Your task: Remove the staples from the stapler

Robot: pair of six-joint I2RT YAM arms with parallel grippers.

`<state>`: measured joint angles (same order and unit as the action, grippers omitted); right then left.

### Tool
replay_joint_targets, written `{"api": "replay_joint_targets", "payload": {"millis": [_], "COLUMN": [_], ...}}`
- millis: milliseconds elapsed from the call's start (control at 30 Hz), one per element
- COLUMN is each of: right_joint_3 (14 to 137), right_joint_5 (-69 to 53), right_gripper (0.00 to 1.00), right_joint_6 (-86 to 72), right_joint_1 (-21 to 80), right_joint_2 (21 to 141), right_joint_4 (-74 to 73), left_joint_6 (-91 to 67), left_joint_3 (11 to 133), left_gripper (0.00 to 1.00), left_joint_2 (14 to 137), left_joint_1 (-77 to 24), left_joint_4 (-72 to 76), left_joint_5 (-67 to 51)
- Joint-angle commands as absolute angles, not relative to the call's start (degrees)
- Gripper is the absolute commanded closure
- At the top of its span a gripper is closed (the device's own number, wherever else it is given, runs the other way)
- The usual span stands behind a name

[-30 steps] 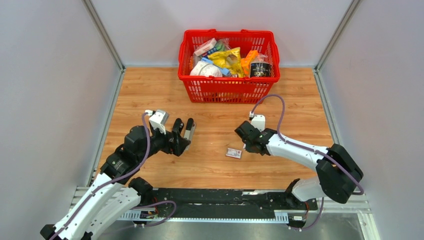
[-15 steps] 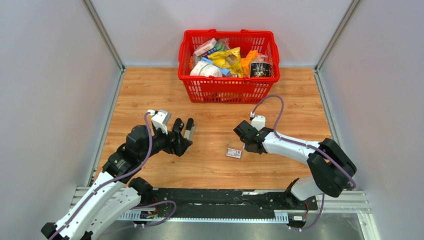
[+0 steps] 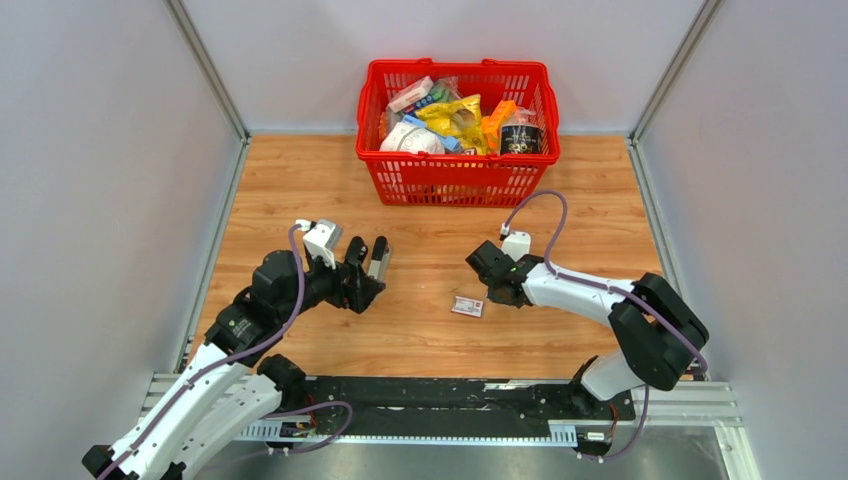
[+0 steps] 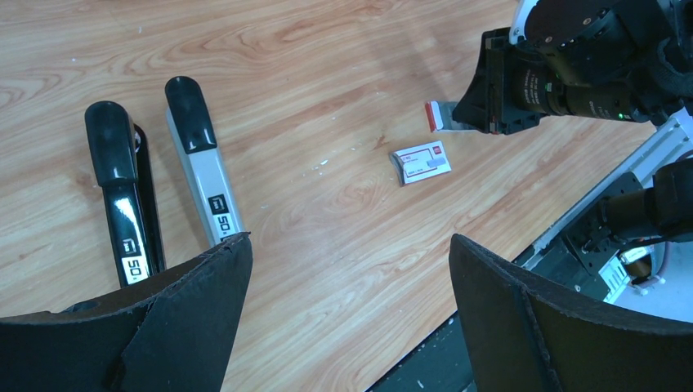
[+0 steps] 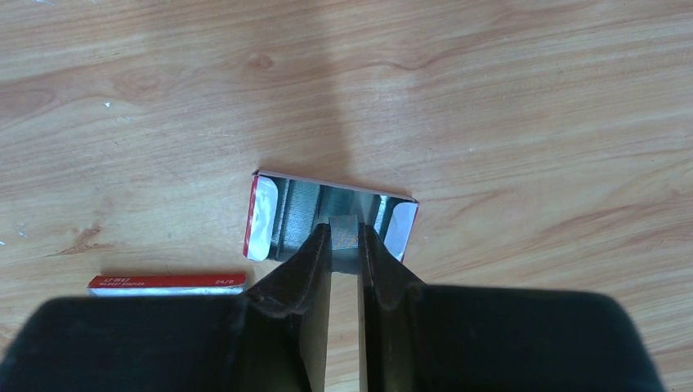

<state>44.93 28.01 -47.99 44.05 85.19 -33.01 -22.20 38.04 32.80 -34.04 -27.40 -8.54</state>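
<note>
Two staplers lie on the wood table, a black one (image 4: 118, 196) beside a silver one. My left gripper (image 4: 347, 310) is open wide and empty, with the staplers just past its left finger; they also show in the top view (image 3: 360, 288). My right gripper (image 5: 344, 233) is shut on a short grey strip of staples (image 5: 344, 222), right over an open red-and-white box tray (image 5: 282, 214) that holds more grey staples. In the top view the right gripper (image 3: 492, 288) points down at the table.
The box's red-and-white sleeve (image 5: 167, 283) lies on the table just left of the tray, and shows in the top view (image 3: 467, 306). A red basket (image 3: 456, 180) full of packets stands at the back. Grey walls close in both sides.
The right gripper has shifted slightly left and back, and its elbow has swung left. The left gripper crept a little right, then held still.
</note>
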Motion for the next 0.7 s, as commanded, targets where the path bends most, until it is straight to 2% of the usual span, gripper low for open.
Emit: {"api": "replay_joint_targets", "payload": {"millis": [0, 667], "right_joint_3": [45.79, 44.56], "right_joint_5": [29.27, 28.65], "right_gripper": [0.84, 0.85], "right_joint_6": [-49.57, -50.10], "right_joint_1": [43.77, 44.03], "right_joint_2": [85.25, 84.55], "right_joint_4": [-31.03, -30.76], "left_joint_6": [-21.62, -21.53], "left_joint_3": [38.14, 38.23], "left_gripper": [0.03, 0.03], "left_joint_2": [32.61, 32.78], "left_joint_1": [-34.01, -34.01], "left_joint_4": [-25.40, -25.31], "left_joint_5": [-9.23, -9.58]}}
